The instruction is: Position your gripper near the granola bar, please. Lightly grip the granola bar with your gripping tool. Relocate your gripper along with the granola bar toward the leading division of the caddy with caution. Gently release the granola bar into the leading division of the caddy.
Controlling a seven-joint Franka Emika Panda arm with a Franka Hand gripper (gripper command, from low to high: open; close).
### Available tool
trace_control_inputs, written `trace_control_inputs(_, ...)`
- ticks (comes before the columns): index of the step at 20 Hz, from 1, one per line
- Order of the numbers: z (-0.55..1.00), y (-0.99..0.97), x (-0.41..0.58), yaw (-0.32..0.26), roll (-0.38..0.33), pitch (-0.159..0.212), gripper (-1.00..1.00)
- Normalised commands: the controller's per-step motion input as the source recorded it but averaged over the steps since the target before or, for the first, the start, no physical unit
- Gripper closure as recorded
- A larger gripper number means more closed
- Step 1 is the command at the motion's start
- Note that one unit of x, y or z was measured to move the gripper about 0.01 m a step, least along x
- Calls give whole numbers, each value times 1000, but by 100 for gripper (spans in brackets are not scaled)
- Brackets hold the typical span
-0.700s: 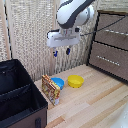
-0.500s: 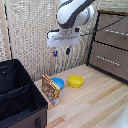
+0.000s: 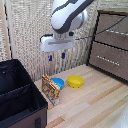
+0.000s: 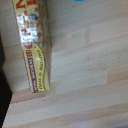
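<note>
The granola bar (image 3: 50,90) is an orange-brown patterned packet with a white end, standing on the wooden table a little apart from the black caddy's (image 3: 20,100) side wall. In the wrist view the granola bar (image 4: 34,50) shows red and yellow print along its length. My gripper (image 3: 56,56) hangs well above the bar, fingers pointing down and apart, with nothing between them. The caddy's near compartment (image 3: 22,112) carries a small grey buckle (image 3: 37,122) on its outer wall. My fingers do not appear in the wrist view.
A blue bowl (image 3: 58,82) sits right behind the bar and a yellow bowl (image 3: 75,80) beside it. A brown wooden drawer cabinet (image 3: 110,45) stands at the exterior view's right. A woven screen (image 3: 25,35) lines the back.
</note>
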Motion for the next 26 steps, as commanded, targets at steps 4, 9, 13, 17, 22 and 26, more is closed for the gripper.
trace_control_inputs(4,-321,440,-37,43,-110,1,-100)
trace_control_inputs(9,-317,337,-17,45,-82,0,-100)
trace_control_inputs(13,-256,153,0,62,-64,0,-100)
trace_control_inputs(17,-160,-171,16,66,-18,-17,-100)
trace_control_inputs(22,-182,-13,-2,72,0,-9,-100)
trace_control_inputs(26,-420,229,-38,47,-3,-41,-100)
